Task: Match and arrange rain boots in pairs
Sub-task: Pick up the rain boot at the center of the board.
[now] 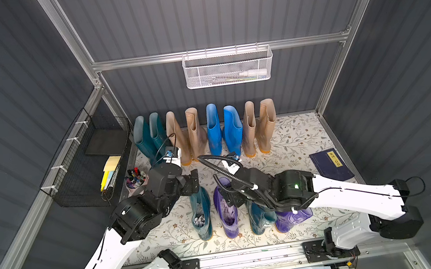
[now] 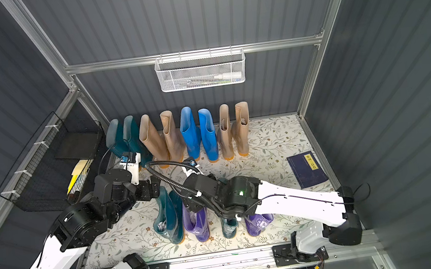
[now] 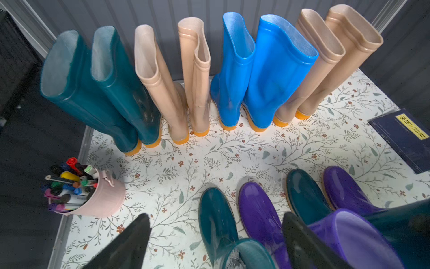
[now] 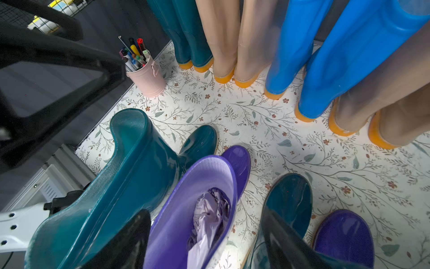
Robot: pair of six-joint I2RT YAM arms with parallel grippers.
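The left pincer [image 3: 216, 215] is released, straddling a glossy dark teal rubber boot [image 3: 214, 228]. The right pincer [image 4: 206, 210] is also released, around a glossy purple rubber boot [image 4: 172, 223]. Both boots stand at the front of the floral counter [image 1: 293, 136]. The matched back-row boots [image 1: 213, 129] line the wall.

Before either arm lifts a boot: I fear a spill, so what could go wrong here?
1. The front row alternates colours: the glossy dark teal rubber boot and the purple rubber boot stand close, so lifting one may topple the other.
2. The left gripper and right gripper hang open over these neighbours; the arms could collide.
3. The pink cup of pens beside the left arm could be knocked.
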